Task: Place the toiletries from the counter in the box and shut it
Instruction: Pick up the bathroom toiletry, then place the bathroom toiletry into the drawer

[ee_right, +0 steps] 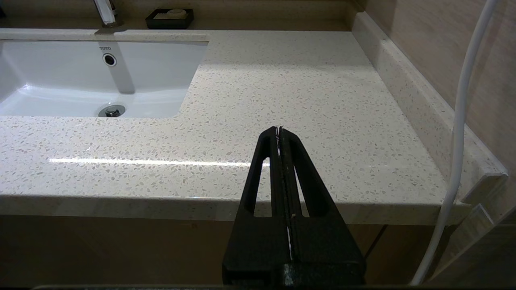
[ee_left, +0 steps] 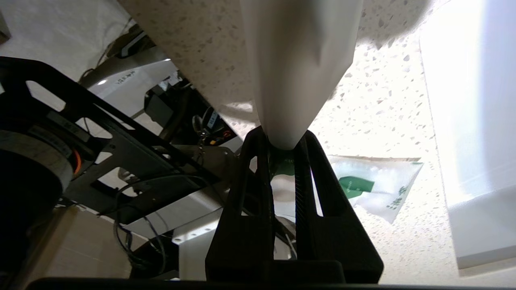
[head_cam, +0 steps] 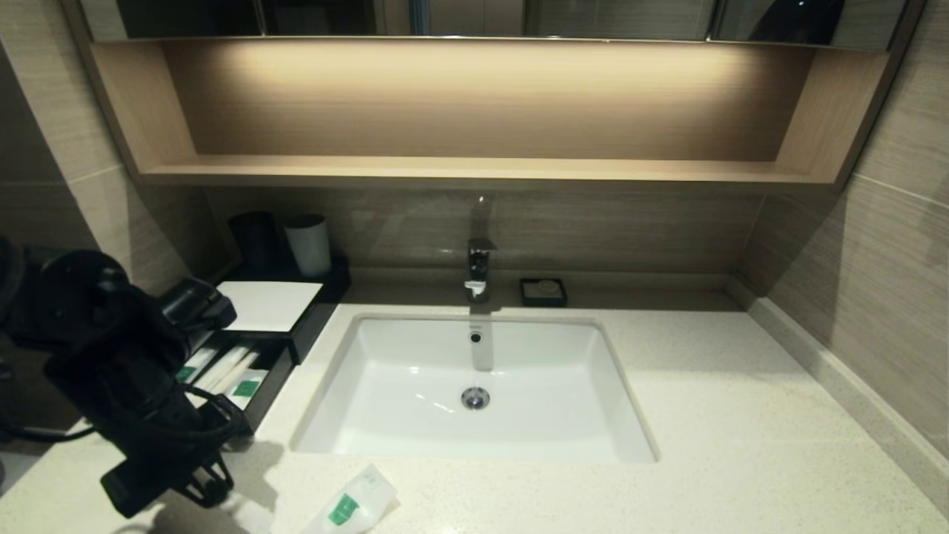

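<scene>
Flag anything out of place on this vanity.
One sachet lies loose and askew on the counter in front of the sink, while the box drawer stands open. The left gripper grips another sachet.

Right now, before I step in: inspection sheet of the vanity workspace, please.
Surface: counter, speckled stone, with sink.
Job's things: box at left, drawer pulled open, drawer sachets inside; loose sachet near the counter's front edge; held sachet.
Clutter: two cups behind the box; soap dish by the faucet.
Grippers: left gripper, jaws shut on the held sachet; right gripper, jaws shut, empty, off the front right edge.
Cables: black cable on left arm; white cable beside right gripper.
Surroundings: wooden shelf.
</scene>
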Controlling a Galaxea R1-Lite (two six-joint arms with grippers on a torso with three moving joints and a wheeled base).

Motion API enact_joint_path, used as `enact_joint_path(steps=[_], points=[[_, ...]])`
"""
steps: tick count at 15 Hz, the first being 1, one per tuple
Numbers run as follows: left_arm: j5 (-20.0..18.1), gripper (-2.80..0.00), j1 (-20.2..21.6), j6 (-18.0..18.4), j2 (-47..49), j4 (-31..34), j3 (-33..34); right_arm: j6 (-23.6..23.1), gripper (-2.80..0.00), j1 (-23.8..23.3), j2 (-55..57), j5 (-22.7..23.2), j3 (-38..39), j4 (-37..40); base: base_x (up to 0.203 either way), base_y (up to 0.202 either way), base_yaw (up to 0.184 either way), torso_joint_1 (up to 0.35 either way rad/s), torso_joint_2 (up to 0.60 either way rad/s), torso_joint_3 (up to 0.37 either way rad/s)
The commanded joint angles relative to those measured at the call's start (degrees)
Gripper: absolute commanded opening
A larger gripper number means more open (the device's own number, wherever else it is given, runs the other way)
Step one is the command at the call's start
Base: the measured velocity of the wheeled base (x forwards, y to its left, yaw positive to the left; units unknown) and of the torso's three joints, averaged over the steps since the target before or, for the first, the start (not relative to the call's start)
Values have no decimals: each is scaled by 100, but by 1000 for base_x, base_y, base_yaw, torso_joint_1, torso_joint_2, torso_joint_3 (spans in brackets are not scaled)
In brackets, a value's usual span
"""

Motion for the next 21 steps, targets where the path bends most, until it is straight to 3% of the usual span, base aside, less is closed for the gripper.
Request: enact_joint_path(steps=[1, 2, 7, 10, 18, 21], points=[[88, -280, 9, 140, -346, 177, -19, 0, -280, 1, 5, 0, 9, 0, 0, 0, 0, 0, 0, 0], [219, -280, 12, 310, -443, 277, -56, 0, -280, 1, 5, 0, 9, 0, 0, 0, 0, 0, 0, 0], [877, -280, 297, 1873, -826, 886, -448, 0, -280, 1, 5, 0, 9, 0, 0, 0, 0, 0, 0, 0], [915, -280, 719, 2604, -838, 1033, -910, 0, -280, 1, 5, 0, 9, 0, 0, 0, 0, 0, 0, 0], [1242, -280, 2074, 6156, -481, 1071, -1631, 0, -280, 1, 5, 0, 9, 0, 0, 0, 0, 0, 0, 0], [1243, -280, 2525, 6964, -66, 1089, -1884, 0, -280, 1, 5, 0, 9, -2, 0, 0, 0, 0, 0, 0]])
